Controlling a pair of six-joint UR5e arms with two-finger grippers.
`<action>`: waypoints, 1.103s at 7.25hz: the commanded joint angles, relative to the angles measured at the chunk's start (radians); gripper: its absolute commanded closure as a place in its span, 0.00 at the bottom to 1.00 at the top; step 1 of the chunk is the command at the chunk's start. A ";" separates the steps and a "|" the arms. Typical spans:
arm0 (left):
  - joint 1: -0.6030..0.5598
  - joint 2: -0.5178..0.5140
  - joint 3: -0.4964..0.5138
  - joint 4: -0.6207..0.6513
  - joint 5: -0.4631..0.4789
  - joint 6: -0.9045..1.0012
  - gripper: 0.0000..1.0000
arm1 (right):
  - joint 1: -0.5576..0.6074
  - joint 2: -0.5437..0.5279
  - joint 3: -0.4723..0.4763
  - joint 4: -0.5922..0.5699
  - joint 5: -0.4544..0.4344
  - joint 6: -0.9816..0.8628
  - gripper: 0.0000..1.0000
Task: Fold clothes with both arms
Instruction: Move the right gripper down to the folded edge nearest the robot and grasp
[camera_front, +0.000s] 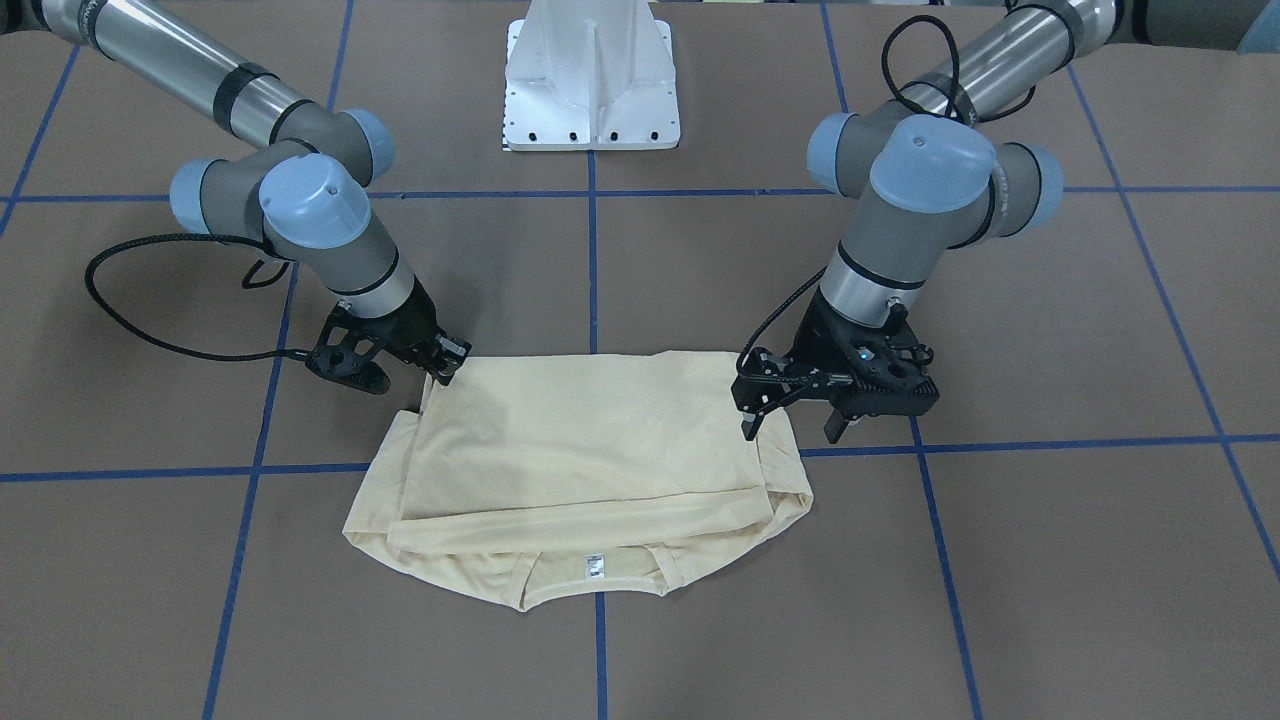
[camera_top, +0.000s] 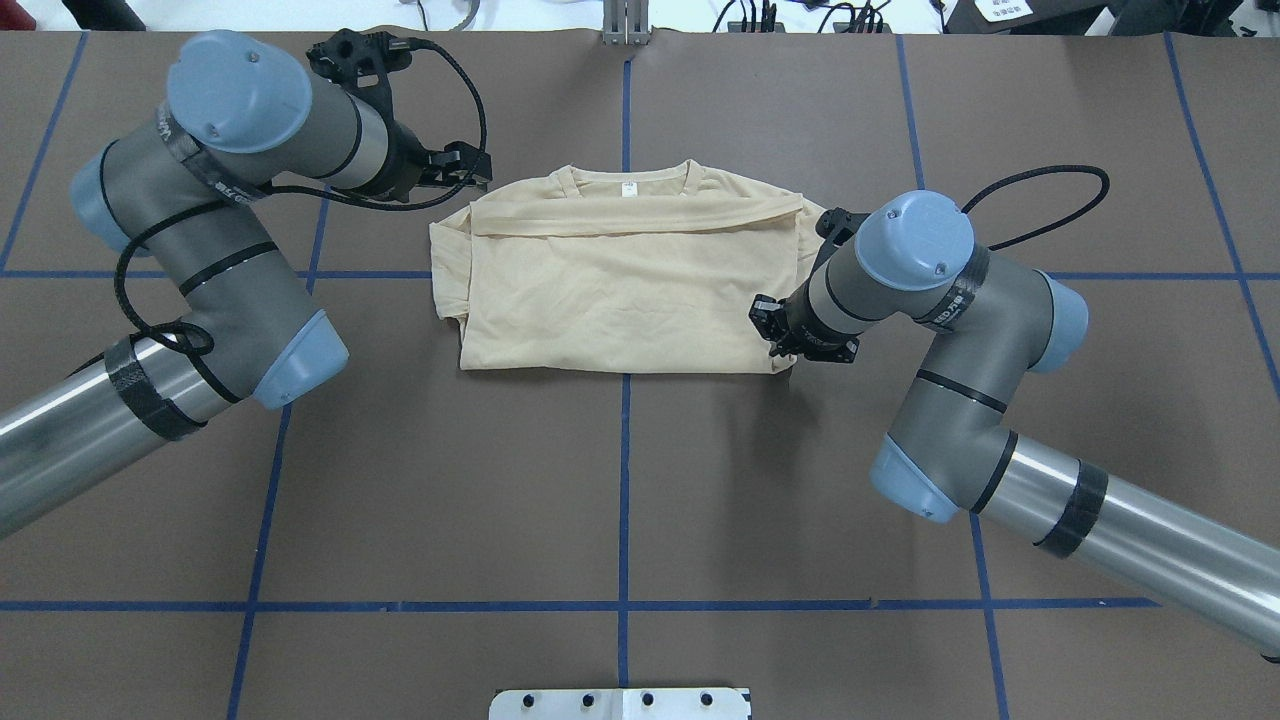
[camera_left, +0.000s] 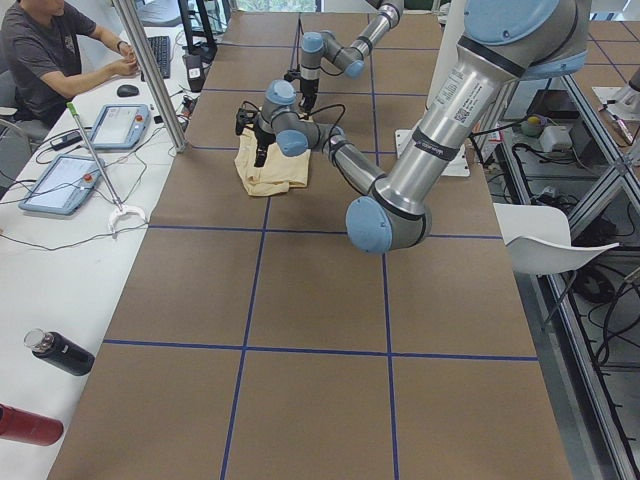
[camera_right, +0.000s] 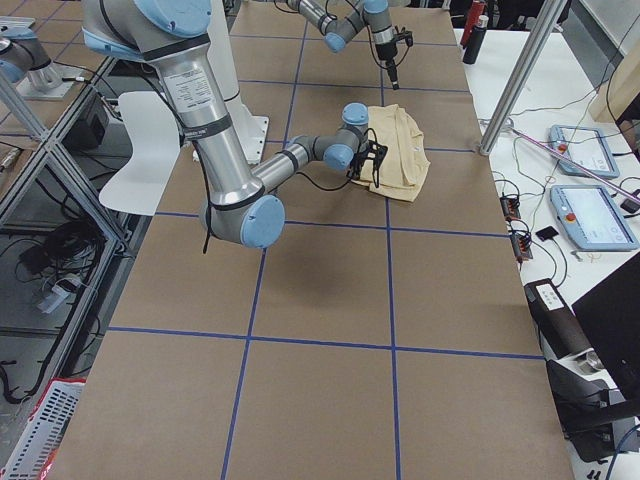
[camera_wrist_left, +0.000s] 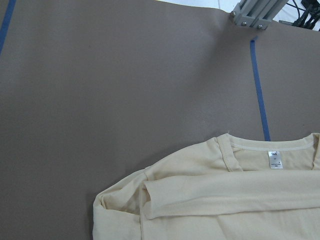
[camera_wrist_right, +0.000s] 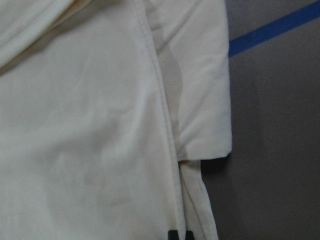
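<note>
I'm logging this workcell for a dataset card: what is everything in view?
T-shirt: one, cream, folded, table centre.
Neck label: one, white, at its collar.
Table: one, brown, blue tape grid.
Pedestal: one, white, table's robot-side edge.
Black bottle: one, black, side desk.
Red bottle: one, red, same desk.
Chair: one, white, beside table.
Person: one, dark shirt, seated at side desk.
Left tool: one, black, open, raised near shirt.
Right tool: one, black, seemingly pinching shirt corner.

Overhead: steeply down on the surface (camera_top: 640, 500).
Front: opposite side, facing back.
Sides: far off, along its length.
Wrists: close on the shirt (camera_wrist_left: 225, 200).
</note>
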 joint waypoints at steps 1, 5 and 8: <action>0.000 0.001 -0.002 0.001 0.001 0.000 0.00 | -0.037 -0.011 0.062 -0.003 0.002 -0.003 1.00; 0.000 0.001 -0.002 0.001 0.001 0.000 0.00 | -0.118 -0.011 0.225 -0.188 0.021 0.003 1.00; 0.000 0.007 -0.004 0.001 0.001 0.000 0.00 | -0.132 -0.018 0.217 -0.188 0.013 -0.002 1.00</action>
